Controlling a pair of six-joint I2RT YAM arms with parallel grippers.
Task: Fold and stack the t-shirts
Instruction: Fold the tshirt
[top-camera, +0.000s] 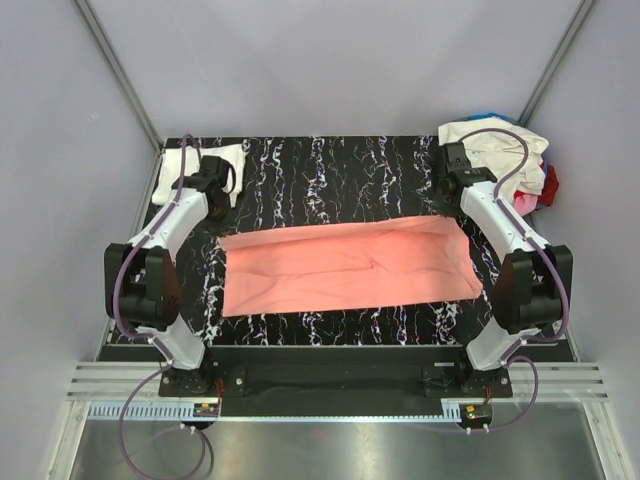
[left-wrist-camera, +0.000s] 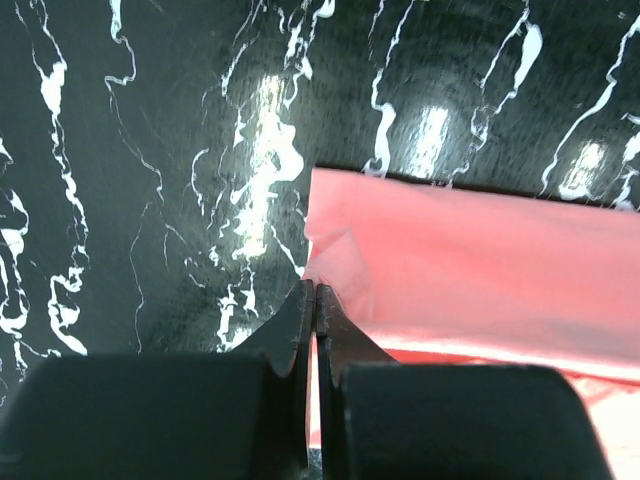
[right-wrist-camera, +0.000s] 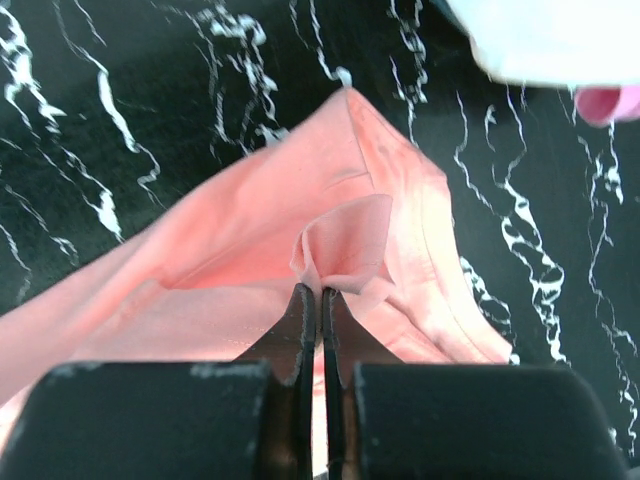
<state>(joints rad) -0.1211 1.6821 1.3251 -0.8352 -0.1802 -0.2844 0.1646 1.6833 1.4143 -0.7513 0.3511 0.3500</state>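
The salmon-pink t-shirt (top-camera: 350, 265) lies flat on the surface (top-camera: 330, 170), with the left jaws and right jaws each closed on a far corner; the fold is in hand, and both corners should next be let go.

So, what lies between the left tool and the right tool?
The salmon-pink t-shirt lies spread between them; the left tool and the right tool each pinch it near a far corner. The top view shows the whole stretch.

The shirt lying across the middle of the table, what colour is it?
The shirt is plain salmon pink, clearest in the top external view.
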